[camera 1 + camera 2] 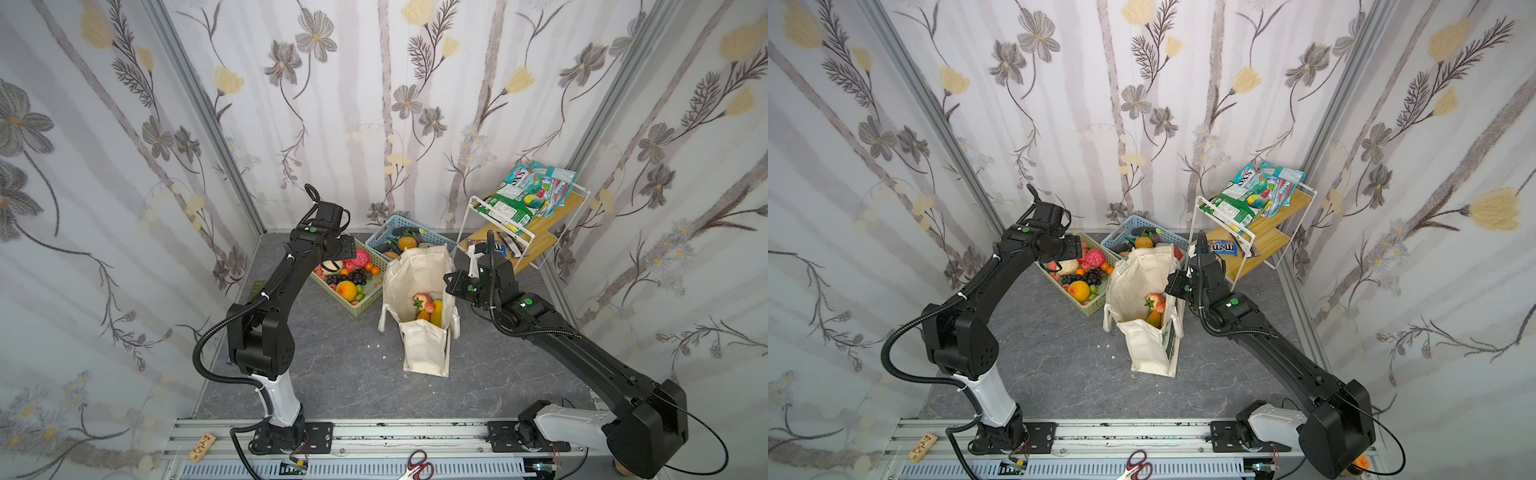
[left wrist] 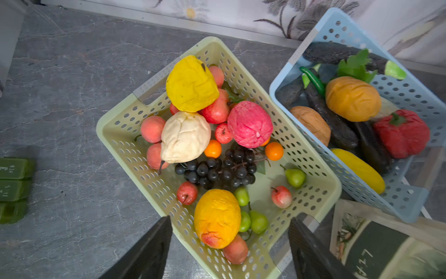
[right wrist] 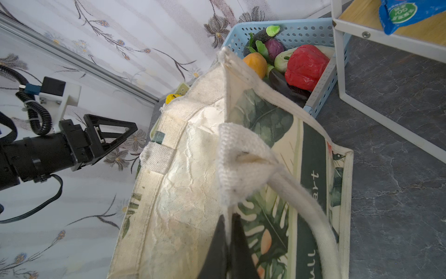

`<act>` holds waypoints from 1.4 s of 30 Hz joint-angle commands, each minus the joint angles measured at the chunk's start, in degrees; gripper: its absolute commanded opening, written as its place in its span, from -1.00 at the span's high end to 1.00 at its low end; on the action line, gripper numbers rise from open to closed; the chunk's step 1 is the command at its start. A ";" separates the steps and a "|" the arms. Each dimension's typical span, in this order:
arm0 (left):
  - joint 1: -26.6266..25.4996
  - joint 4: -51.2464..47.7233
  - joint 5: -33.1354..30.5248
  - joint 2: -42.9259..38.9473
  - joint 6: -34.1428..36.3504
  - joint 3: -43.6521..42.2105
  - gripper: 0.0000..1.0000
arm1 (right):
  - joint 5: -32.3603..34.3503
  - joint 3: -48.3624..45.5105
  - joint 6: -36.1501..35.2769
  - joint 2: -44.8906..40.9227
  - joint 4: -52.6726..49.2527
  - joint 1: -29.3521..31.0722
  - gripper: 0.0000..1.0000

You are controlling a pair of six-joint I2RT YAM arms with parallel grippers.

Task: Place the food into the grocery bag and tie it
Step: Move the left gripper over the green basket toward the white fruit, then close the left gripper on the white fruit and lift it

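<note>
Right wrist view: right end effector pinched shut on grocery bag rim, prob. to keep the mouth open, while left end effector, open & empty, hangs over green basket of fruit beside the bag on the bench, w/ an apple already inside.
</note>
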 commanded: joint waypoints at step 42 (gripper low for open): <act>7.28 3.91 2.18 26.73 4.44 11.67 -0.67 | 0.32 4.67 -0.39 2.94 -1.95 0.74 0.97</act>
